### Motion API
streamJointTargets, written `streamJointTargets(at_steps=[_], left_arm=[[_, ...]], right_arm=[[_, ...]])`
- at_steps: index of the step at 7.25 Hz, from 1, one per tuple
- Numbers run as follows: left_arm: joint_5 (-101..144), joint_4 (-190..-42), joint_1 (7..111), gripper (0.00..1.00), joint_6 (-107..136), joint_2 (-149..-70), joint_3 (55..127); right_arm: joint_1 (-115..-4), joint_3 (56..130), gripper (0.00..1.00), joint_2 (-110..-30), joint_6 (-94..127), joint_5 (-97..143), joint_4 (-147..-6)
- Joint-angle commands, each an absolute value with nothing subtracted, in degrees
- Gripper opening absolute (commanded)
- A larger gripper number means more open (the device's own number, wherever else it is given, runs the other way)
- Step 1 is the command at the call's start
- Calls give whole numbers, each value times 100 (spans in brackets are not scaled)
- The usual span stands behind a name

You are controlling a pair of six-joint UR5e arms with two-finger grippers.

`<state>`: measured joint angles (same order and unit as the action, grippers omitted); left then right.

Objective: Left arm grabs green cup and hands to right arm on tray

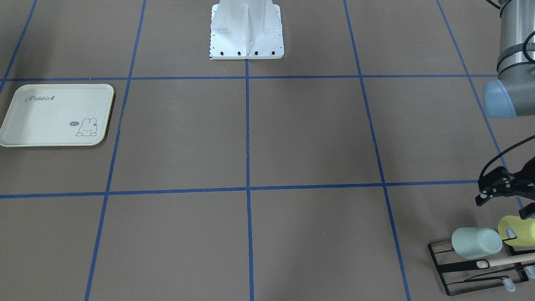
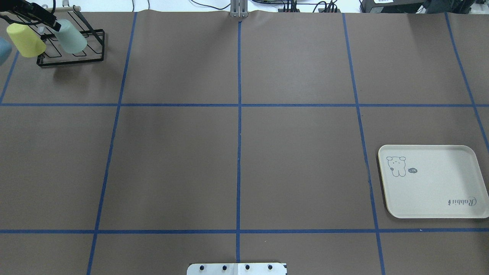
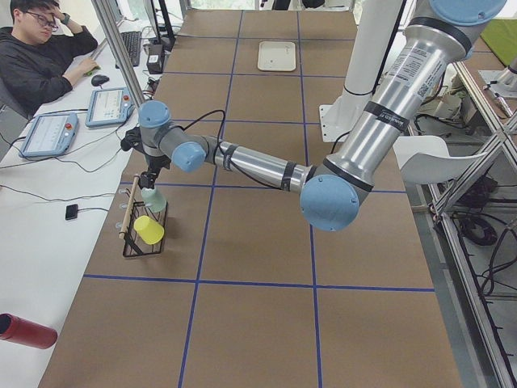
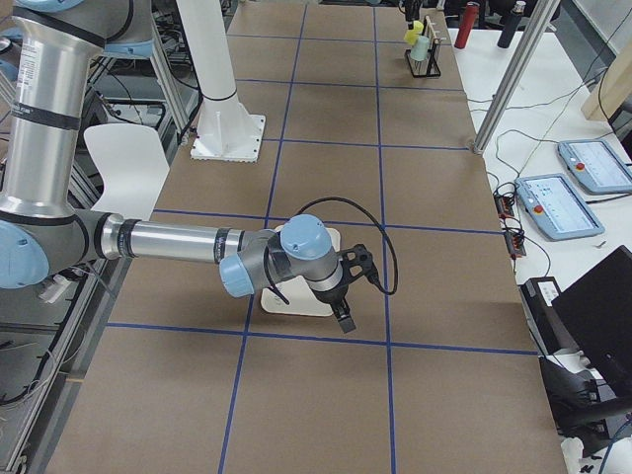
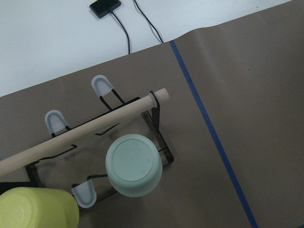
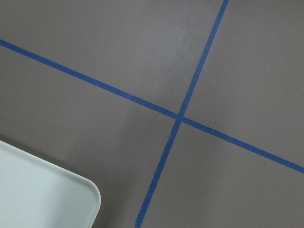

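Note:
The green cup (image 1: 476, 242) sits upside down and tilted on a peg of the black wire rack (image 1: 459, 278). It also shows in the overhead view (image 2: 71, 37) and the left wrist view (image 5: 134, 165). My left gripper (image 1: 501, 205) hovers above the rack, open and empty, clear of the cup; in the overhead view it (image 2: 38, 16) is at the far left corner. The cream tray (image 1: 42, 121) lies bare at the opposite end of the table (image 2: 439, 191). My right gripper (image 4: 346, 301) shows only in the right side view, above the tray's edge; it is open and empty.
A yellow-green cup (image 1: 518, 230) hangs on the rack beside the green one. A wooden dowel (image 5: 80, 133) tops the rack. The white robot base (image 1: 246, 31) stands mid-table. An operator (image 3: 40, 56) and teach pendants (image 3: 109, 105) are past the table's far edge.

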<state>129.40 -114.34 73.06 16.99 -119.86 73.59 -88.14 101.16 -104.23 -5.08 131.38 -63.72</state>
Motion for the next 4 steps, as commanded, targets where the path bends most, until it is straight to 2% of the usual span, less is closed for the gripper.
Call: streamJointTargets(at_steps=[1,4], left_arm=[[12911,-11760,7269,100,1880,-12286,6691],[12685,-11768,7199,100,1925,-12708,6092]], right_arm=[[-8815,10116,100,-10424,-510,13140,-6372],[-8815,10116,100,-10424,-501,13140,-6372]])
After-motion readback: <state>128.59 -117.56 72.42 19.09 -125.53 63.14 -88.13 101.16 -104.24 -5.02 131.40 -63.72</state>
